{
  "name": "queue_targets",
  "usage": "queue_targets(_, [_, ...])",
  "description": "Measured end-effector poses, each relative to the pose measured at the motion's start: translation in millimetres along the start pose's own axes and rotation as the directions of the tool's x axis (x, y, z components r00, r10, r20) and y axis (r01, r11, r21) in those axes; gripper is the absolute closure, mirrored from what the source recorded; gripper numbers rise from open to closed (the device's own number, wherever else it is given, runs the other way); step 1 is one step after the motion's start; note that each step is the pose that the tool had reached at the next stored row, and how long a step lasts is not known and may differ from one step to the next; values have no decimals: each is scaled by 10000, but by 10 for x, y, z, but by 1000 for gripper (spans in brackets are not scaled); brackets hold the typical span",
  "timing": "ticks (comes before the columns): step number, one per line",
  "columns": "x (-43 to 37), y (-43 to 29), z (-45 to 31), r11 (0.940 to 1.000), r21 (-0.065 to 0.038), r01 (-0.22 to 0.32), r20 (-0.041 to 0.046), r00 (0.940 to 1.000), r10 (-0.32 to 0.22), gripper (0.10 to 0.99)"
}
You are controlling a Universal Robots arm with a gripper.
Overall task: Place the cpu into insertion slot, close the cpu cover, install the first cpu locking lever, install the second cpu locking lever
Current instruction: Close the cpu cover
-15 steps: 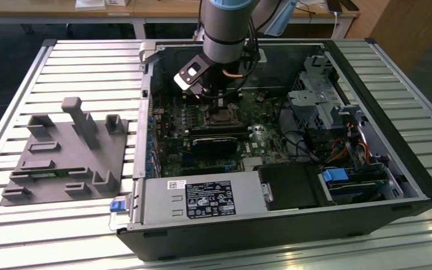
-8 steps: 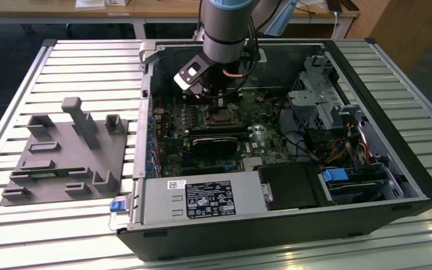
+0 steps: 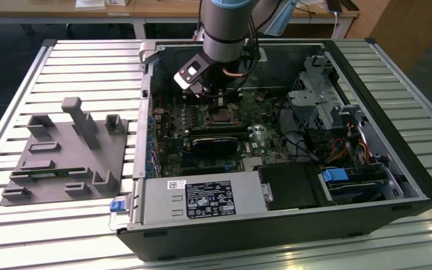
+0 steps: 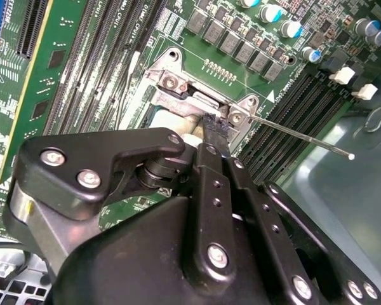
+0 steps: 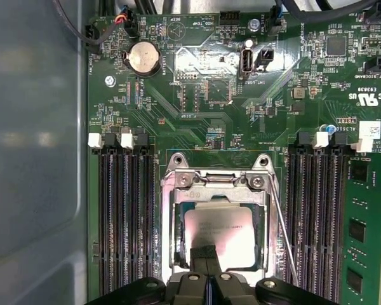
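The pincer (image 5: 206, 254) is drawn narrow, its two fingers all but together with nothing visible between them. In both wrist views its tips rest at the near edge of the cpu (image 5: 222, 232). The cpu lies flat in the insertion slot (image 3: 217, 117), directly under the pincer, its silvery-grey top showing through the window of the cpu cover (image 5: 176, 235). The cover lies down around it.

From the exterior view's left, a grey moulded fixture (image 3: 62, 152) sits on the slatted table (image 3: 66, 56), well apart from the pincer. The open computer case (image 3: 276, 236) surrounds the pincer. Long black memory slots (image 5: 124, 216) flank the slot on both sides. A thin wire locking lever (image 5: 282, 232) runs just beside the cover, and in the second wrist view its free end juts out over the memory slots. A metal drive cage (image 3: 321, 95) stands further toward the exterior view's right.
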State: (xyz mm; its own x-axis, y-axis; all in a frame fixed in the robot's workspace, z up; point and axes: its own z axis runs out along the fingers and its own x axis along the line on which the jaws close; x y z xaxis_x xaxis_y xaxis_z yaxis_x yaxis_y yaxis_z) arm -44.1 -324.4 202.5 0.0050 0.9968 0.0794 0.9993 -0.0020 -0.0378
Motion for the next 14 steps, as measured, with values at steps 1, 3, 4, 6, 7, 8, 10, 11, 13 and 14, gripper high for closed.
queue_targets(1, [0,0,-3,10000,0,0,0,10000,0,980])
queue_targets(3, [0,-1,-9,10000,1,0,1,10000,0,980])
queue_targets(4, [1,-1,-11,10000,0,0,0,10000,0,980])
queue_targets(6, [1,-1,-17,10000,0,0,0,10000,0,980])
queue_targets(7, [2,-1,-19,10000,0,0,0,10000,0,980])
queue_targets(8, [2,-1,-21,10000,0,0,0,10000,0,980])
queue_targets(10, [2,-1,-28,10000,1,-1,1,10000,1,980])
queue_targets(11, [2,-2,-34,10000,2,0,3,10000,0,980])
queue_targets(13, [3,-2,-42,10000,1,0,0,10000,0,980])
queue_targets(14, [4,-2,-47,10000,1,0,0,10000,0,980])
